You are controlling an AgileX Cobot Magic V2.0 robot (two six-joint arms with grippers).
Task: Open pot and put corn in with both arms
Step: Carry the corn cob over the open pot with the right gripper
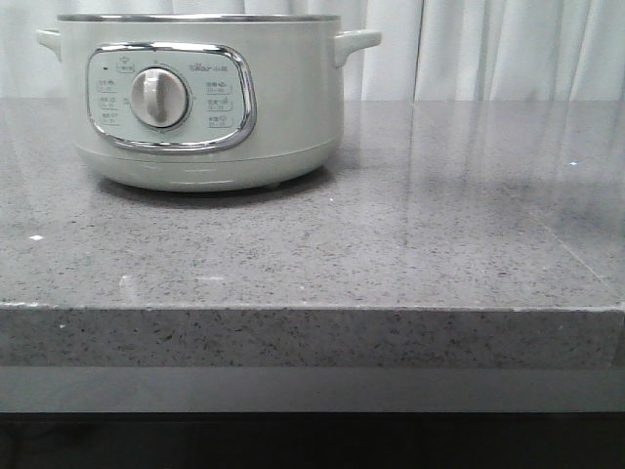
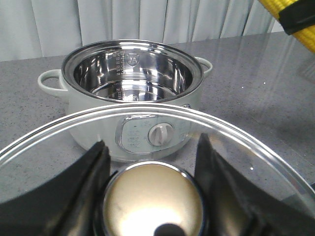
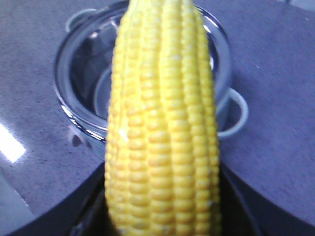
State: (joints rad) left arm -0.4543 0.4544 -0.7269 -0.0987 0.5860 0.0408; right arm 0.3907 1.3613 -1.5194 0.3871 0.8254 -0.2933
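The pale-green pot (image 1: 283,107) stands at the back left of the grey counter, its dial facing me, with no lid on it. Neither gripper shows in the front view. In the left wrist view my left gripper (image 2: 151,147) is shut on the shiny round knob (image 2: 152,201) of the glass lid (image 2: 49,132), held in front of and above the open pot (image 2: 78,110), whose steel inside is empty. In the right wrist view my right gripper (image 3: 163,169) is shut on the yellow corn (image 3: 162,98), held lengthwise above the open pot (image 3: 74,113).
The grey speckled counter (image 1: 410,254) stretches to the right of the pot, with its front edge near me. White curtains (image 1: 488,49) hang behind. A yellow piece with a black band (image 2: 295,22) crosses one corner of the left wrist view.
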